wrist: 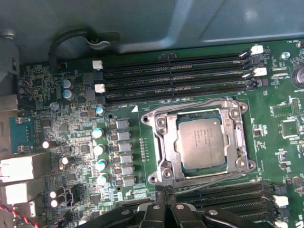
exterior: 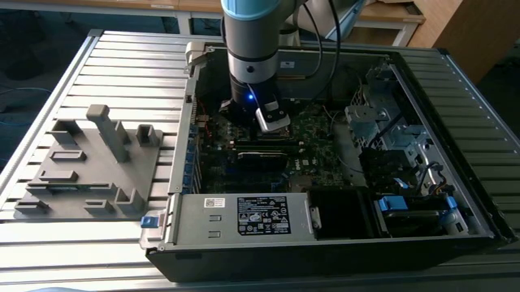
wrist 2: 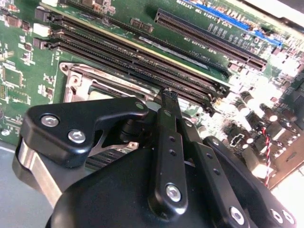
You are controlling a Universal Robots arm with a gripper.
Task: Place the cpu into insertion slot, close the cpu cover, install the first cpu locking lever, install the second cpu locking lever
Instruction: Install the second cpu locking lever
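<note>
The cpu (wrist: pixel 199 142) lies flat in the insertion slot (wrist: pixel 167 164) with the cpu cover (wrist: pixel 198 110) down around it, on the motherboard inside the computer case (exterior: pixel 455 91). It looks light, stiff and fragile, best held by its edges. The gripper (wrist 2: pixel 167 95) hovers just beside the slot, fingers pressed together on nothing. The locking levers are hard to make out.

My arm (exterior: pixel 253 42) is a thick grey cylinder with a pale blue band at its upper joint and a small blue light glowing on the dark wrist section below. Black cables (exterior: pixel 321 36) loop down behind it. My gripper (wrist 2: pixel 168 97) is matte black, built of flat linked bars joined by silver round-headed screws (wrist 2: pixel 173 191), over a brushed metal base; my fingers (wrist 2: pixel 166 118) are slim and black.
</note>
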